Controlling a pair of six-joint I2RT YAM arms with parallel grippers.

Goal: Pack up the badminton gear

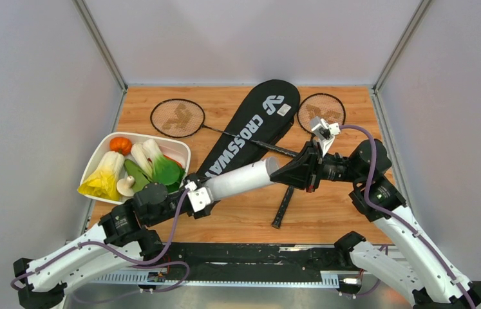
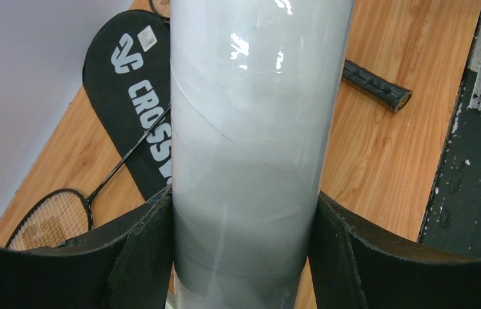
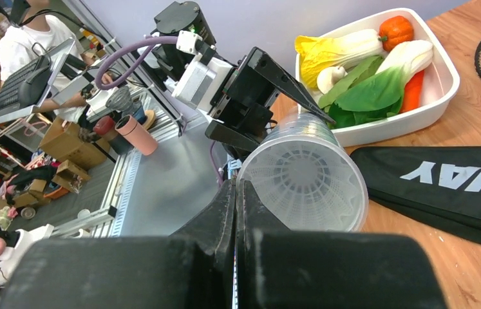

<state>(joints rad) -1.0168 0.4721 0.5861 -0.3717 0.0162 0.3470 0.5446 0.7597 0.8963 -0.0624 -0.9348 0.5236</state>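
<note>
Tube: long white tube (image 1: 244,179) is held off the table, roughly level, with its open mouth facing the right gripper (image 1: 277,174).
Left gripper (image 1: 207,192): jaws spread wide and clamped on both sides of the tube, near its rear end.
Right gripper: fingers pressed together, tips just beside the mouth's rim.
Underneath: black bag (image 1: 250,132) lies diagonally, with a racket (image 1: 178,118) to its left and another racket (image 1: 320,112) to its right.
Edges: vegetable tray (image 1: 183,149) sits near the left wrist.
Room: bare table (image 1: 328,219) shows at near right.
</note>
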